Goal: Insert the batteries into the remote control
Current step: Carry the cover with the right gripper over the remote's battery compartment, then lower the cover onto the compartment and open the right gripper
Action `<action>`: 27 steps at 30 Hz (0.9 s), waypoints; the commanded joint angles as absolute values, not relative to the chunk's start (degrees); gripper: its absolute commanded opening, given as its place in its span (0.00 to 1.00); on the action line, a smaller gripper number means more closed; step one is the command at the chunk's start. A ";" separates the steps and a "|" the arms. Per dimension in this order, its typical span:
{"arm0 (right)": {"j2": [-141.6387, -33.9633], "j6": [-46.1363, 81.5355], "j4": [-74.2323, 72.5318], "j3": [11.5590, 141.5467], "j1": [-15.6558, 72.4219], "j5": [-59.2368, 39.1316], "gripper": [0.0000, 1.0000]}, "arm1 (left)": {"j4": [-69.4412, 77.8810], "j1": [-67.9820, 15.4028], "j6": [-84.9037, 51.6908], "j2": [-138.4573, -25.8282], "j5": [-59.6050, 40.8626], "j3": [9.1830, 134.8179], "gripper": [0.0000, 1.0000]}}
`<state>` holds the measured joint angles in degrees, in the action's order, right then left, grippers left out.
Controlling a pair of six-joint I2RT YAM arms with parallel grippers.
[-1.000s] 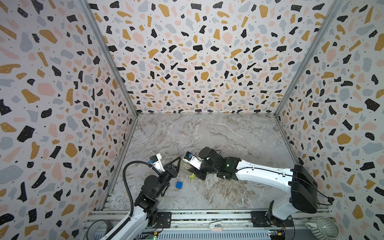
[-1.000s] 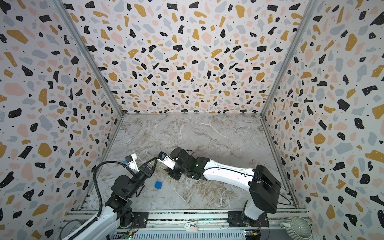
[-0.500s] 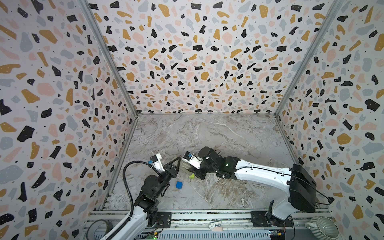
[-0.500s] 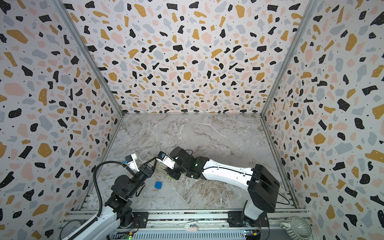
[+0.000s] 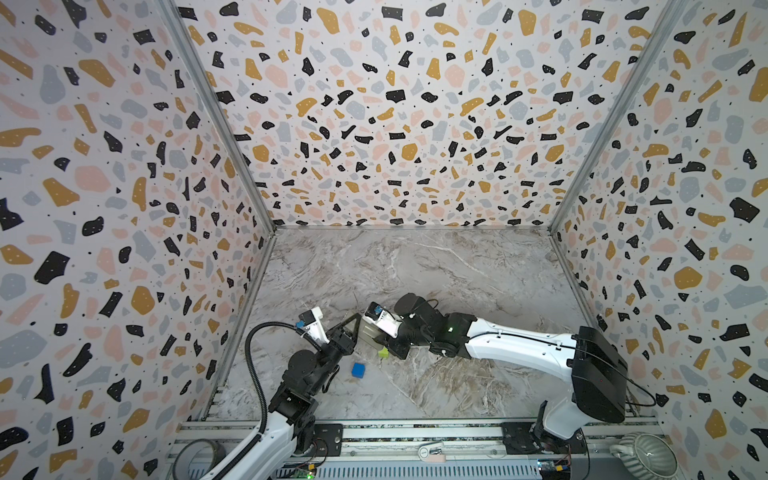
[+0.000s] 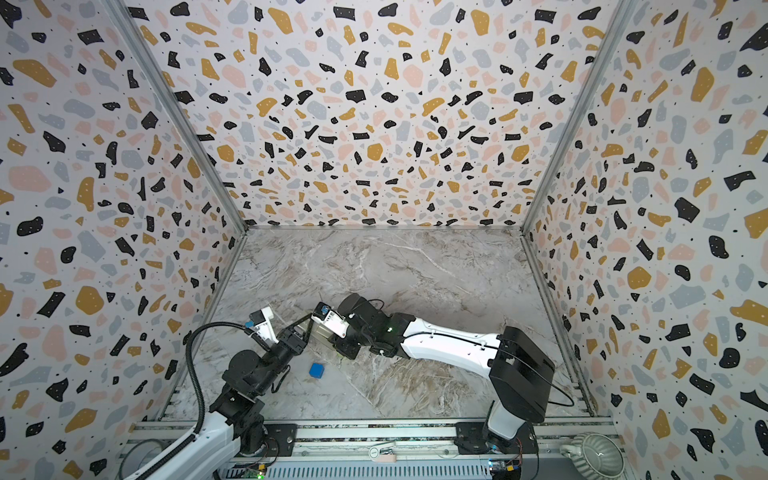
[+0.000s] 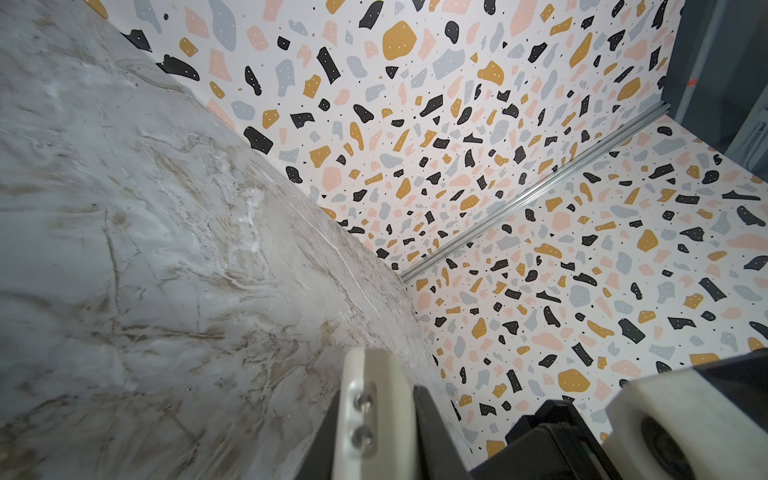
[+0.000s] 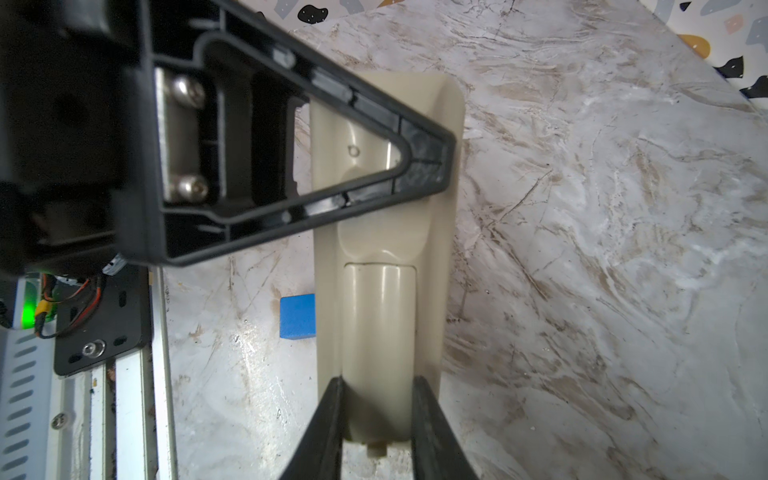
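The cream-white remote control (image 8: 386,291) is held off the marble floor with its back up and a smooth cover panel not fully closed over the back. My right gripper (image 8: 377,386) is shut on the cover panel's near end, one black finger on each long side. My left gripper (image 7: 378,399) is shut on the remote's far end across its thin faces; one of its triangular fingers (image 8: 424,149) lies over the back. In both top views the two grippers meet at the remote (image 5: 368,332) (image 6: 320,330), left of centre near the front. The batteries are out of view.
A blue cube (image 5: 358,370) (image 8: 297,318) and a green cube (image 5: 383,353) lie on the floor just below the remote. The left wall stands close by. Along the front rail sit a tape roll (image 5: 199,455) and a ribbed pot (image 5: 642,455).
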<state>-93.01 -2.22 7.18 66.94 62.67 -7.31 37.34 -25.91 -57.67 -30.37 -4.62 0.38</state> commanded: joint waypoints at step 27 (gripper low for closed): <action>-92.66 -2.55 6.46 68.69 63.70 -4.06 0.40 | 45.22 -26.30 -59.19 -31.35 -9.14 -6.27 0.00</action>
<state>-93.49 -2.24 6.81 67.57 63.37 -5.28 38.87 -25.85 -58.30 -31.59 -6.35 0.38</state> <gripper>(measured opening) 0.400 0.234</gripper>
